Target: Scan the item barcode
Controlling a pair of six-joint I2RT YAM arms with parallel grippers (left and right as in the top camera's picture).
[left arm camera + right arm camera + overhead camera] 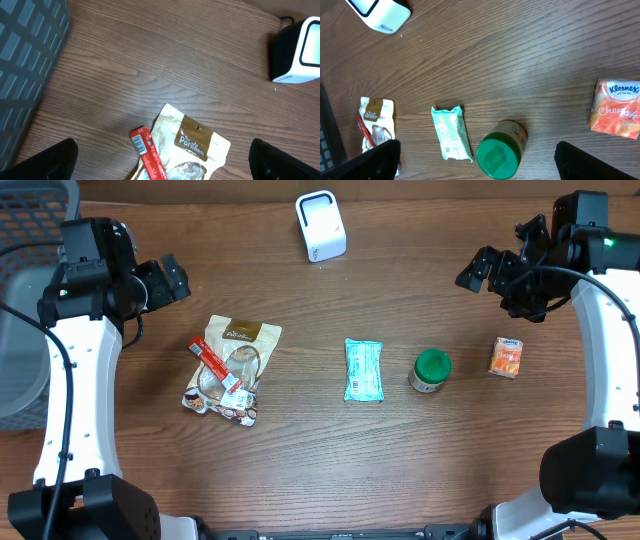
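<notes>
Hovering wide open, empty: left gripper [176, 280], right gripper [478, 273]; tissue pack [507, 357] near right gripper, toward its base; scanner [320, 225] well apart.

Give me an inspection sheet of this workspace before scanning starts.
Surface: brown wooden table.
Job's things: white scanner at the far side; pouch with red stick on it, teal packet, green-lidded jar, orange tissue pack, in a row.
Clutter: nothing seen.
Grippers: left gripper and right gripper open, holding nothing.
Cables: black cable along the left arm.
Surroundings: grey basket at the left.
</notes>
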